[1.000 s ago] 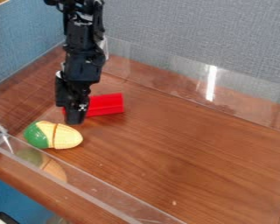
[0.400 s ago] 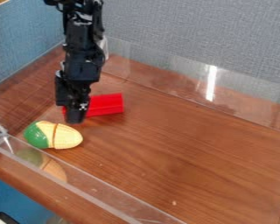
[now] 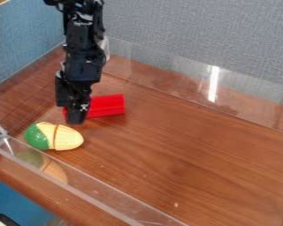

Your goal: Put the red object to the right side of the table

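The red object (image 3: 106,107) is a small bright red block lying on the table (image 3: 191,150), left of centre. My black gripper (image 3: 72,109) hangs down from the upper left, its fingertips at the block's left end and partly covering it. The jaws stand open, and I cannot tell whether the fingers touch the block. The block rests flat on the wood.
A green-and-yellow egg-shaped toy (image 3: 53,137) lies near the front left, just below the gripper. Low clear acrylic walls (image 3: 215,84) edge the tabletop at the back, left and front. A grey wall rises behind.
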`<state>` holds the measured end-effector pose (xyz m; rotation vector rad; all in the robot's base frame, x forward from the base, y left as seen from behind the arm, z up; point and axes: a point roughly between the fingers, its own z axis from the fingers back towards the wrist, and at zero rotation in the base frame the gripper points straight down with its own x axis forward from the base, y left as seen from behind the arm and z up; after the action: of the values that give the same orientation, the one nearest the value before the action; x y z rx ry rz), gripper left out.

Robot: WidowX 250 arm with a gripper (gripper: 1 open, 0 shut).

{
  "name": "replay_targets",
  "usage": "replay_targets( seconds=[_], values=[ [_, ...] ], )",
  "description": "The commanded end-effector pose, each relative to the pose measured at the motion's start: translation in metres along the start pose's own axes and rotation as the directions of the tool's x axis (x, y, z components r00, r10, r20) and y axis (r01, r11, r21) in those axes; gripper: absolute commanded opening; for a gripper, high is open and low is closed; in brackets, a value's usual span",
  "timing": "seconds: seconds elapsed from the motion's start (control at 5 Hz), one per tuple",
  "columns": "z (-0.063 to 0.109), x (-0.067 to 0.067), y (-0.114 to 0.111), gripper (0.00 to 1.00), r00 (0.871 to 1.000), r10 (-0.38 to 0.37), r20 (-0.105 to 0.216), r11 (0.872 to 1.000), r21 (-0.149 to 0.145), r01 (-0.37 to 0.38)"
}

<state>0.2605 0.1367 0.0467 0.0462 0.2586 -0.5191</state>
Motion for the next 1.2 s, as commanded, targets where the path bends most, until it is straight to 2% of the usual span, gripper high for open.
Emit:
replay_targets(
  seconds=[0.0,0.2,1.0],
  values=[
    [0.011,-0.001,0.01,1.0,0.999,0.024,0.031,0.999,0.038,-0.025],
    [0.008,0.003,0.011,0.0,0.999,0.013,0.032,0.999,0.039,-0.014],
    [0.025,0.004,0.009,0.0,0.997,-0.009,0.072,0.997,0.073,0.004]
  ],
)
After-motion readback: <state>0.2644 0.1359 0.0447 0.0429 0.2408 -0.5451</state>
